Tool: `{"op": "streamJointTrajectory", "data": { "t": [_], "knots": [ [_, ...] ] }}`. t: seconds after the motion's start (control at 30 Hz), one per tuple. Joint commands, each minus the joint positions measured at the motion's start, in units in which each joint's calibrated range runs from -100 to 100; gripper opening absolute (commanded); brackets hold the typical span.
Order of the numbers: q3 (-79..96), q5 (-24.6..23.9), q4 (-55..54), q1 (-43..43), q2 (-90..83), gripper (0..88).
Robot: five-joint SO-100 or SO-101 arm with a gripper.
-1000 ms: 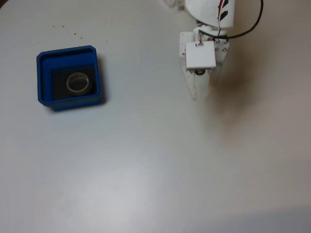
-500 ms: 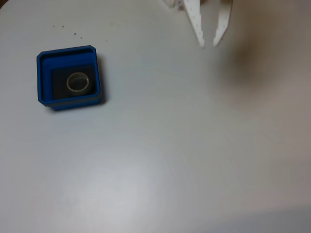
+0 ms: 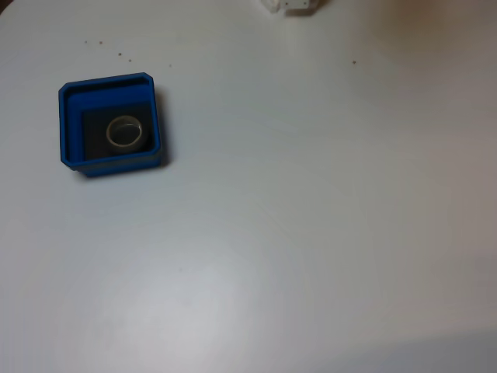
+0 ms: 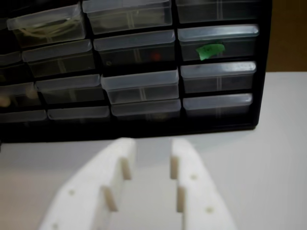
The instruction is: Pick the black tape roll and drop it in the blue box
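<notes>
The blue box (image 3: 71, 128) sits on the white table at the left of the fixed view. Inside it, flat on the dark floor, lies the black tape roll (image 3: 109, 133), its pale inner core showing as a ring. In the wrist view my gripper (image 4: 153, 146) is open, its two white fingers (image 4: 120, 167) spread with nothing between them, held above the table and facing a drawer cabinet. In the fixed view a small white piece of the arm (image 3: 293, 5) shows at the top edge, far from the box.
A black cabinet of clear plastic drawers (image 4: 139, 72) stands at the back of the table in the wrist view. A few small dark specks (image 3: 101, 45) mark the table above the box. White tabletop (image 3: 311, 233) spreads right of and below the box.
The arm has pulled back toward the top edge of the fixed view, from well over the table to almost out of frame. Box and tape roll have stayed put.
</notes>
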Motion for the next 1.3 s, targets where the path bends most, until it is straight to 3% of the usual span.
{"op": "streamJointTrajectory", "data": {
  "t": [0.0, 0.57, 1.27],
  "knots": [
    [-0.11, -0.11, -0.26, 0.59, -6.09, 0.9],
    [3.31, -0.11, -0.18, 0.59, -20.14, 0.9],
    [56.41, 0.41, -0.18, 0.3, -47.56, 0.9]
  ]
}}
